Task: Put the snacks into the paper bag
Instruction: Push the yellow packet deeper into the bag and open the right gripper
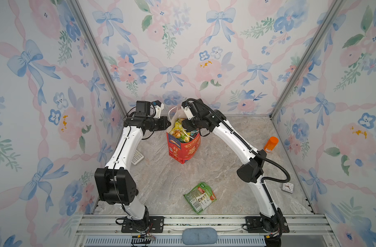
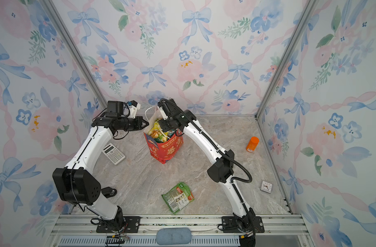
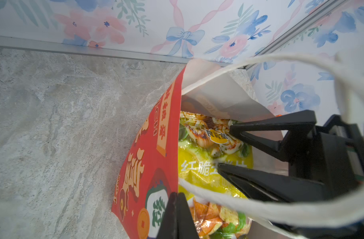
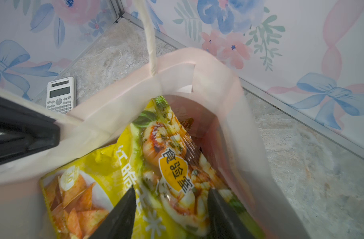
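Over to the paper bag, standing upright toward the back of the tabletop, mouth open and crammed with snacks. Gripping the bag's left rim with the left pincer, jaws fully closed on the paper wall, red print to the outside, white to the inside. Reaching into the mouth from the right with the right pincer, jaws parted, tips right down at a yellow packet lying on top of the load and poking up near the rim. Touching it or just above it? Cannot tell. Nothing pinched between those jaws, though. Looping up past the wrist camera, a white cord handle.

Down at the front of the tabletop, flat and well apart from the bag: one green packet, not yet bagged. Off to the left of the bag, near the left arm, a white calculator. Far right, upright beside the wall, an orange bottle. Further forward along that same wall, a small clock.
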`<state>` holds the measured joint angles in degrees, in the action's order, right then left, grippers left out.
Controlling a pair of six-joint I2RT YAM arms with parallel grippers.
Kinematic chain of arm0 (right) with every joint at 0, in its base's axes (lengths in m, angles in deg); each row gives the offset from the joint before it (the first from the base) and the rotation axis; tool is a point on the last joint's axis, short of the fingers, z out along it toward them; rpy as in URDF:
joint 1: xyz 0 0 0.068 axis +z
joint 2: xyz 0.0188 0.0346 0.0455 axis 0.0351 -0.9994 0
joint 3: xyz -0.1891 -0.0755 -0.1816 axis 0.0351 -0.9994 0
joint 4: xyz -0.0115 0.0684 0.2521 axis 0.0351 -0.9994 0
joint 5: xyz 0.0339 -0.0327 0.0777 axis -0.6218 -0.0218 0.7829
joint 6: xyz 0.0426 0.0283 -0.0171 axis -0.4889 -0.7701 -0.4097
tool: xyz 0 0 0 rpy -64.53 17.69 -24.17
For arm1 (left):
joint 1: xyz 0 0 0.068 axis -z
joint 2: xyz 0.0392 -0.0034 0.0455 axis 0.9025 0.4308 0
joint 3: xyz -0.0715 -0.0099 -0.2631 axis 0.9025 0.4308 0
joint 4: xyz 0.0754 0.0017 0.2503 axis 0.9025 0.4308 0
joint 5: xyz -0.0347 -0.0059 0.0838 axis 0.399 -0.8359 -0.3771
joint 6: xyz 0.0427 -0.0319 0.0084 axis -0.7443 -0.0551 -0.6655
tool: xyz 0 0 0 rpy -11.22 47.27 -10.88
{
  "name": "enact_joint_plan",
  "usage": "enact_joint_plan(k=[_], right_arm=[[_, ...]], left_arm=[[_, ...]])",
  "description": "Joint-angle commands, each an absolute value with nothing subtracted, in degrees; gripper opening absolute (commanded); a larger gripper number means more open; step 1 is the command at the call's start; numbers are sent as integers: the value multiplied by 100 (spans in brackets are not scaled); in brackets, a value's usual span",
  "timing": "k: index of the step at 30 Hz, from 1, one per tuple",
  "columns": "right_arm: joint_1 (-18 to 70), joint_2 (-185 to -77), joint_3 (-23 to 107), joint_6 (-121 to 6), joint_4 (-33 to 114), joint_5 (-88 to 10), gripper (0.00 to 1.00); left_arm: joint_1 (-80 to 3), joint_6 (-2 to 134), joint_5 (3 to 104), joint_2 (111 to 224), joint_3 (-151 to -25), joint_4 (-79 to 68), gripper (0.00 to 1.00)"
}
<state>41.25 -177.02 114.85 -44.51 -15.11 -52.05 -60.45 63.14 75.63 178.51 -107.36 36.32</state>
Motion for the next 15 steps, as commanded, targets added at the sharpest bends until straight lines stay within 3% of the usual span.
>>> enact_joint_plan(k=[1,9,15], right_arm=[[4167,-17978,11587,-4546,-1813,-5114,58],[4108,-18180,11920,-4687,-1911,-4880,58],[4064,-17486,12301,-4674,-1502,-4808,70]], left_arm=[[-6088,6186,7649,17710,-10656,3811,0],[-6088,6186,7649,17700,-10649,3810,0],[-6094,6186,7658,17717,-10648,3813,0]])
